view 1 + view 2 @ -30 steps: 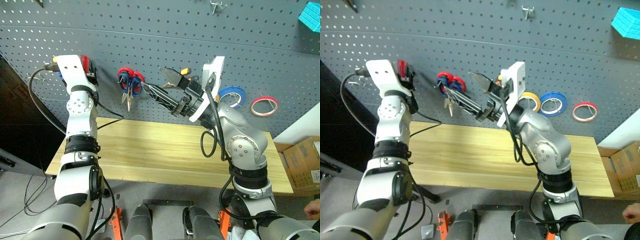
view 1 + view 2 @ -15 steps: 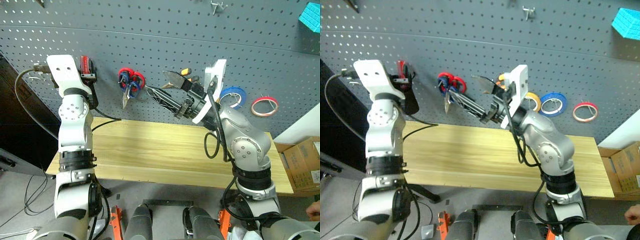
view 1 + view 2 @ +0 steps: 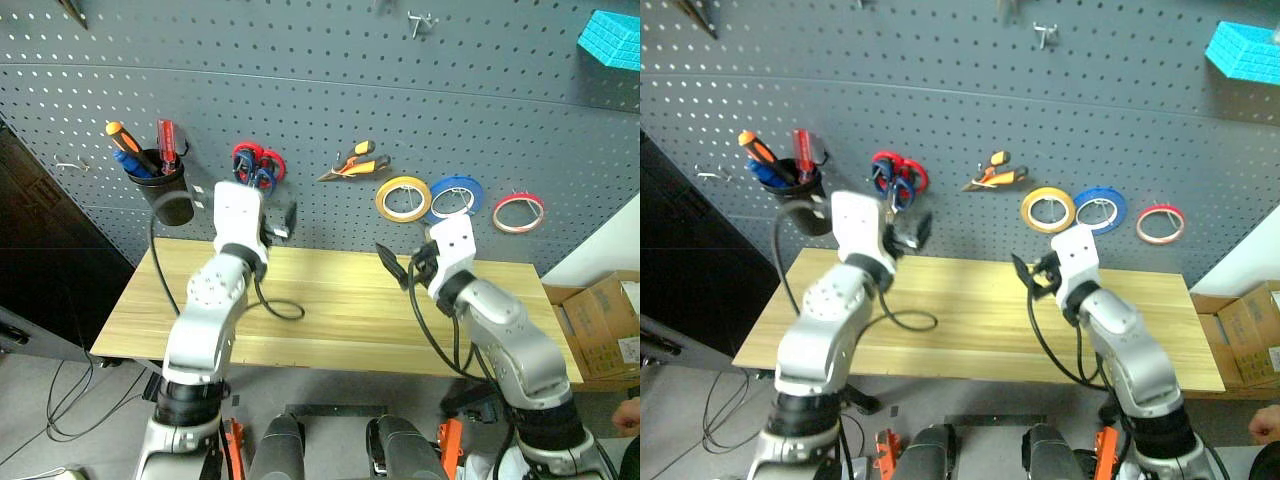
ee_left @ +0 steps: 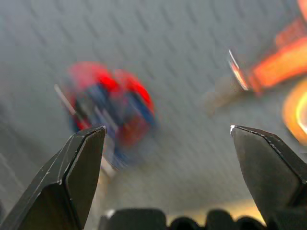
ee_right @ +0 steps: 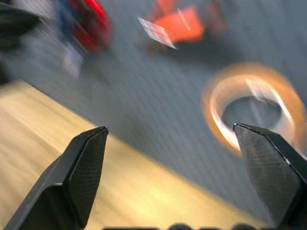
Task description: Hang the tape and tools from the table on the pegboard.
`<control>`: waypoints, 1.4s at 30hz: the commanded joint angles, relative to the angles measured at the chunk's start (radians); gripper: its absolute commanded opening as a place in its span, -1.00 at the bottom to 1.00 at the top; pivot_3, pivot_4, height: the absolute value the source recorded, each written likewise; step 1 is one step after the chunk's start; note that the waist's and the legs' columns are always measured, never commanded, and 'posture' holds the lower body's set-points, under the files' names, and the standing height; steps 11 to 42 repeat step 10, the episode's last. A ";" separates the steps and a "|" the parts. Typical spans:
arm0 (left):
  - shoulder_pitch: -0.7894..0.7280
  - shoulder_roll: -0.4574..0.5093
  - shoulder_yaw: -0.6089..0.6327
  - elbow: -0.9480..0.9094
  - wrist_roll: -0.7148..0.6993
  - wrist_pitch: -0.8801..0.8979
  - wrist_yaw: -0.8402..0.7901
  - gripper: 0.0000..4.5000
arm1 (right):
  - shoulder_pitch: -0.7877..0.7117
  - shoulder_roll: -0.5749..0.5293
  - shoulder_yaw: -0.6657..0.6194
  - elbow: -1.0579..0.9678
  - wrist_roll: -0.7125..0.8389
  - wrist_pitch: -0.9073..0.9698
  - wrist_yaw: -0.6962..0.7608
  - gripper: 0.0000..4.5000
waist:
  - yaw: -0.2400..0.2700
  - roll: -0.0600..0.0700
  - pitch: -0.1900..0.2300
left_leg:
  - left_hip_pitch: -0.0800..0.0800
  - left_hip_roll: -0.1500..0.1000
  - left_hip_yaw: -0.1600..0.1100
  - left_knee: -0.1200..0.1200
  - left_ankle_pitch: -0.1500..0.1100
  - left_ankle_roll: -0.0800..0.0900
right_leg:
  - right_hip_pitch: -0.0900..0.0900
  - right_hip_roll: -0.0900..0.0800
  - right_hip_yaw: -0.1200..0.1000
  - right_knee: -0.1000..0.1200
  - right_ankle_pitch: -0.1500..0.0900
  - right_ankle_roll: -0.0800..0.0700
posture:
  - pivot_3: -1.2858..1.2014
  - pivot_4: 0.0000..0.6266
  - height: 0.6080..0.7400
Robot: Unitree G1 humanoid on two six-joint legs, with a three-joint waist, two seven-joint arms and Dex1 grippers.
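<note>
everything hung, both claws empty over a bare table

seemingly the hanging step is finished, judged from how things lie. the pegboard (image 3: 320,90) is seen across the top of the head views, and the table (image 3: 330,310) of light wood runs across the middle with nothing of the task left on it.

on the board, from left to right: a black cup (image 3: 165,190) at the upper left holds the red-handled screwdriver (image 3: 166,140) beside an orange-handled screwdriver (image 3: 122,138). near it the dark-handled scissors (image 3: 262,178) hang against a red-handled pair (image 3: 252,156). at centre the pliers (image 3: 355,163) are hung. further right come a yellow roll (image 3: 403,198), a blue roll (image 3: 454,196), and the red tape (image 3: 518,211) at the far right.

the left gripper (image 4: 165,158) is held wide and empty, pointed at the blurred scissors. the right gripper (image 5: 175,163) is also spread wide, with nothing between its fingers, pointed toward the yellow roll and the table edge.

no further pick-up appears to be called for. the next move is judged to need only that both arms be kept clear of the hung items, so nothing is knocked from its hook.
</note>
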 commanded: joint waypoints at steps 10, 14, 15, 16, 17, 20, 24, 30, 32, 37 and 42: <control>0.108 0.010 0.117 0.184 -0.007 -0.070 -0.025 0.98 | 0.188 0.066 -0.125 0.057 -0.109 -0.085 -0.139 1.00 | -0.003 0.006 -0.021 | 0.000 0.000 0.002 0.001 -0.004 -0.006 | 0.001 -0.001 0.000 -0.005 0.000 0.000 | 0.07 -0.81 1.00; 0.108 0.010 0.117 0.184 -0.007 -0.070 -0.025 0.98 | 0.188 0.066 -0.125 0.057 -0.109 -0.085 -0.139 1.00 | -0.003 0.006 -0.021 | 0.000 0.000 0.002 0.001 -0.004 -0.006 | 0.001 -0.001 0.000 -0.005 0.000 0.000 | 0.07 -0.81 1.00; 0.108 0.010 0.117 0.184 -0.007 -0.070 -0.025 0.98 | 0.188 0.066 -0.125 0.057 -0.109 -0.085 -0.139 1.00 | -0.003 0.006 -0.021 | 0.000 0.000 0.002 0.001 -0.004 -0.006 | 0.001 -0.001 0.000 -0.005 0.000 0.000 | 0.07 -0.81 1.00; 0.108 0.010 0.117 0.184 -0.007 -0.070 -0.025 0.98 | 0.188 0.066 -0.125 0.057 -0.109 -0.085 -0.139 1.00 | -0.003 0.006 -0.021 | 0.000 0.000 0.002 0.001 -0.004 -0.006 | 0.001 -0.001 0.000 -0.005 0.000 0.000 | 0.07 -0.81 1.00; 0.108 0.010 0.117 0.184 -0.007 -0.070 -0.025 0.98 | 0.188 0.066 -0.125 0.057 -0.109 -0.085 -0.139 1.00 | -0.003 0.006 -0.021 | 0.000 0.000 0.002 0.001 -0.004 -0.006 | 0.001 -0.001 0.000 -0.005 0.000 0.000 | 0.07 -0.81 1.00; 0.108 0.010 0.117 0.184 -0.007 -0.070 -0.025 0.98 | 0.188 0.066 -0.125 0.057 -0.109 -0.085 -0.139 1.00 | -0.003 0.006 -0.021 | 0.000 0.000 0.002 0.001 -0.004 -0.006 | 0.001 -0.001 0.000 -0.005 0.000 0.000 | 0.07 -0.81 1.00; 0.108 0.010 0.117 0.184 -0.007 -0.070 -0.025 0.98 | 0.188 0.066 -0.125 0.057 -0.109 -0.085 -0.139 1.00 | -0.003 0.006 -0.021 | 0.000 0.000 0.002 0.001 -0.004 -0.006 | 0.001 -0.001 0.000 -0.005 0.000 0.000 | 0.07 -0.81 1.00; 0.108 0.010 0.117 0.184 -0.007 -0.070 -0.025 0.98 | 0.188 0.066 -0.125 0.057 -0.109 -0.085 -0.139 1.00 | -0.003 0.006 -0.021 | 0.000 0.000 0.002 0.001 -0.004 -0.006 | 0.001 -0.001 0.000 -0.005 0.000 0.000 | 0.07 -0.81 1.00; 0.108 0.010 0.117 0.184 -0.007 -0.070 -0.025 0.98 | 0.188 0.066 -0.125 0.057 -0.109 -0.085 -0.139 1.00 | -0.003 0.006 -0.021 | 0.000 0.000 0.002 0.001 -0.004 -0.006 | 0.001 -0.001 0.000 -0.005 0.000 0.000 | 0.07 -0.81 1.00; 0.108 0.010 0.117 0.184 -0.007 -0.070 -0.025 0.98 | 0.188 0.066 -0.125 0.057 -0.109 -0.085 -0.139 1.00 | -0.003 0.006 -0.021 | 0.000 0.000 0.002 0.001 -0.004 -0.006 | 0.001 -0.001 0.000 -0.005 0.000 0.000 | 0.07 -0.81 1.00; 0.108 0.010 0.117 0.184 -0.007 -0.070 -0.025 0.98 | 0.188 0.066 -0.125 0.057 -0.109 -0.085 -0.139 1.00 | -0.003 0.006 -0.021 | 0.000 0.000 0.002 0.001 -0.004 -0.006 | 0.001 -0.001 0.000 -0.005 0.000 0.000 | 0.07 -0.81 1.00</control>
